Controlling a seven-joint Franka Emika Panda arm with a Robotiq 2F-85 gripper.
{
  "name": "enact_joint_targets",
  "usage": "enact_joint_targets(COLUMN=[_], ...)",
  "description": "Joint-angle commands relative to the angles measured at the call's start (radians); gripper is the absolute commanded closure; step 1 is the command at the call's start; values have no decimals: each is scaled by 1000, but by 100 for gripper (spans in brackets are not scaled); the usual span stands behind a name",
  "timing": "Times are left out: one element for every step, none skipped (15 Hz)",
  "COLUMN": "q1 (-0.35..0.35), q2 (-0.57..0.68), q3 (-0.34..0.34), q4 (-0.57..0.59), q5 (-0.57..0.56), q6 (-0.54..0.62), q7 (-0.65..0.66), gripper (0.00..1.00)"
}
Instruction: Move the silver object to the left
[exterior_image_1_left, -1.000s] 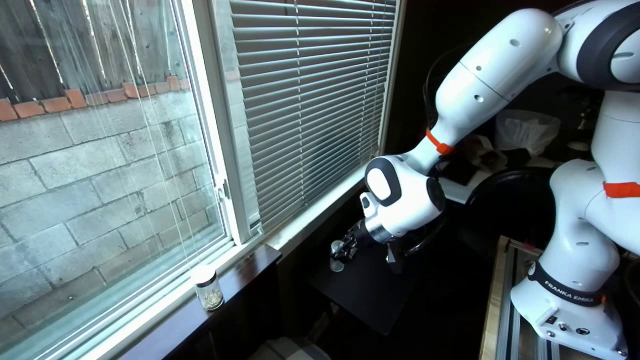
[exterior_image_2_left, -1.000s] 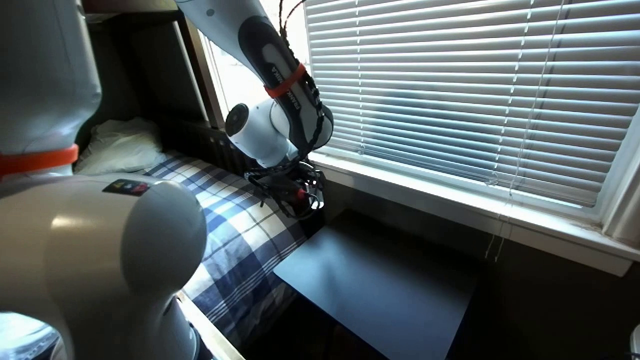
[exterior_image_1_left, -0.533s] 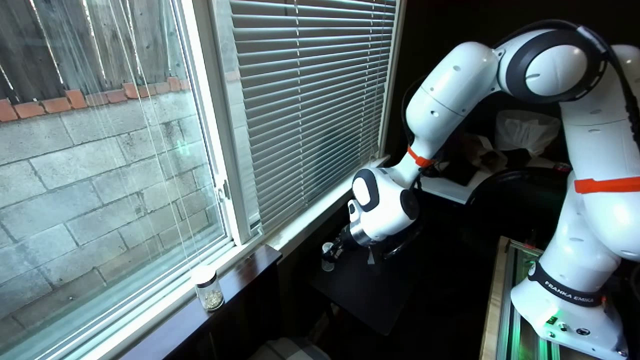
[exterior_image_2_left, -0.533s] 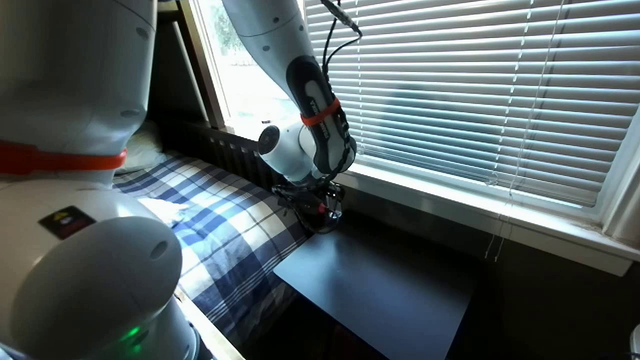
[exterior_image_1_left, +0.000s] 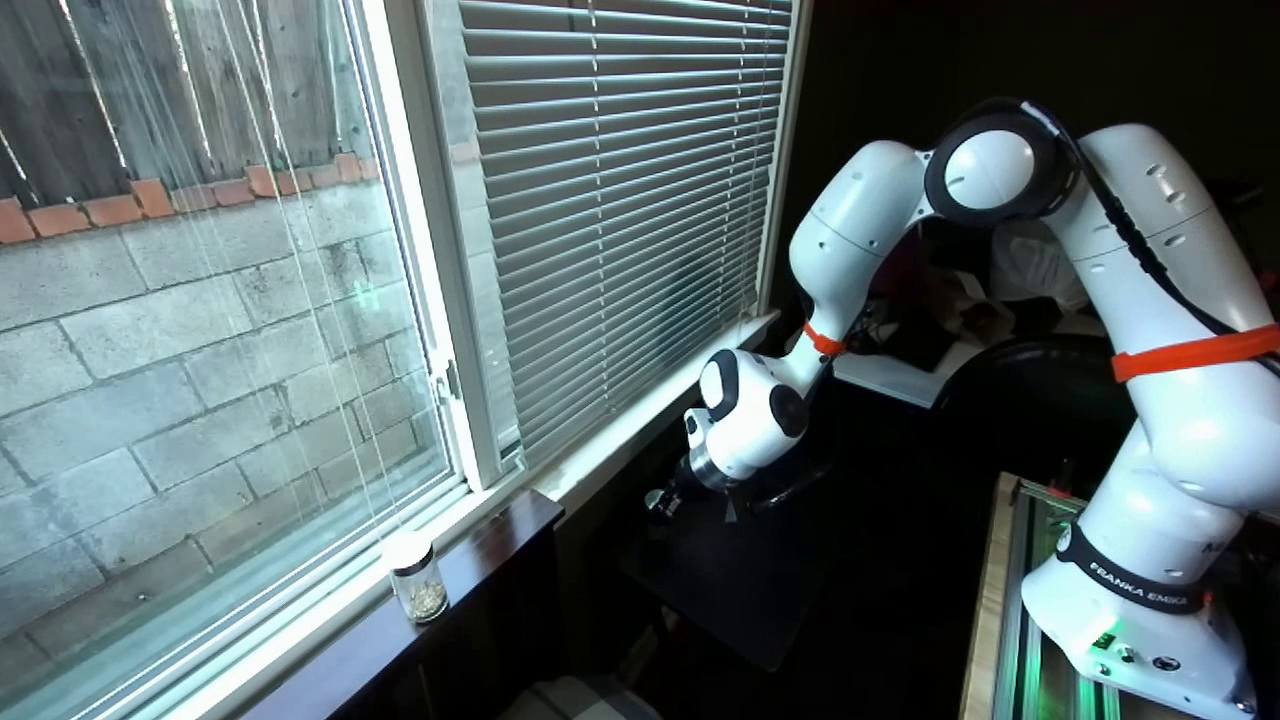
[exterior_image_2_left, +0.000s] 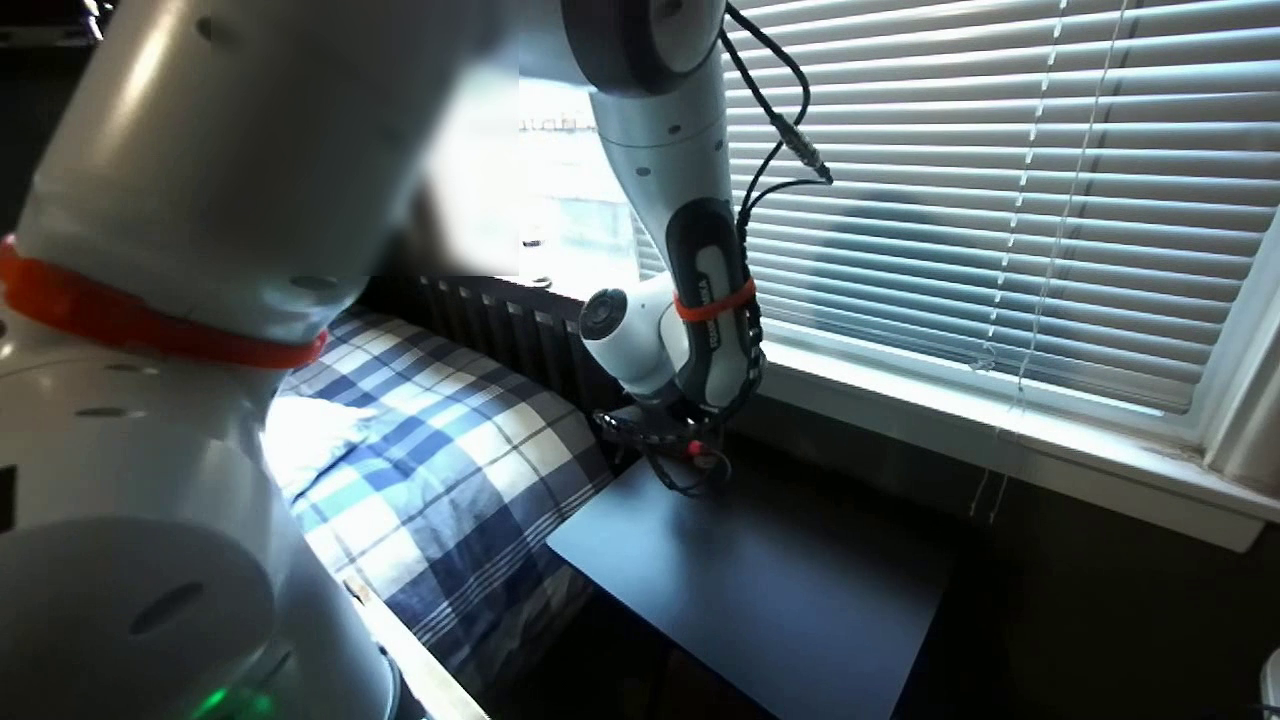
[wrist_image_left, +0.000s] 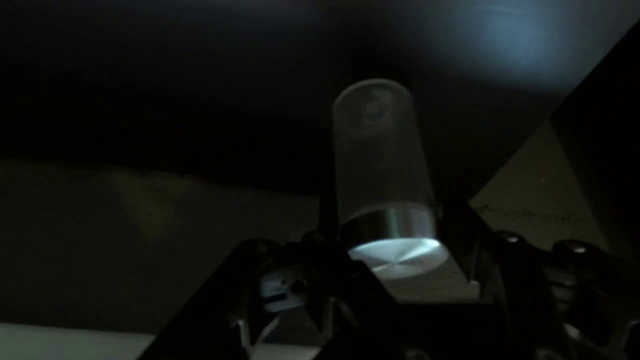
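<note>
The silver object is a clear cylindrical container (wrist_image_left: 382, 160) with a silver metal lid (wrist_image_left: 395, 257), seen lid-end nearest the camera in the wrist view. My gripper (wrist_image_left: 390, 220) has a dark finger on each side of the lid and is opening around it. In an exterior view the silver object (exterior_image_1_left: 656, 500) shows at the tip of my gripper (exterior_image_1_left: 668, 503), over the far, window-side part of the dark table (exterior_image_1_left: 725, 600). In an exterior view my gripper (exterior_image_2_left: 700, 450) hides it over the table's left far corner. I cannot tell whether its base touches the tabletop.
The white windowsill (exterior_image_2_left: 900, 400) and blinds (exterior_image_2_left: 930, 200) run along the table's far side. A bed with a plaid cover (exterior_image_2_left: 470, 470) stands beside the table. A glass jar with a dark-rimmed lid (exterior_image_1_left: 420, 580) stands on a ledge (exterior_image_1_left: 500, 540) by the window.
My gripper and the silver object have moved together, left in an exterior view, and right and down over the table in an exterior view. The arm's elbow has come lower.
</note>
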Motion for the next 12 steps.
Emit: enact_joint_targets(q1=[-104, -123, -134, -136, -114, -100, -90, -78, -70, -59, -36, -3], q2=[75, 82, 79, 72, 46, 23, 2, -18, -37, -53, -70, -96], q3=[80, 90, 92, 82, 42, 11, -14, -42, -65, -88, -124, -168], q4=[37, 38, 30, 19, -8, -31, -53, -74, -95, -113, -132, -158], q5=[0, 0, 0, 0, 5, 52, 88, 130, 166, 196, 233, 268], q6=[-5, 0, 7, 16, 26, 47, 66, 104, 151, 199, 250, 286], q7=[-110, -130, -142, -147, -134, -162, -173, -194, -216, -239, -266, -285], gripper=[11, 2, 0, 0, 0, 0, 0, 0, 0, 0, 0, 0])
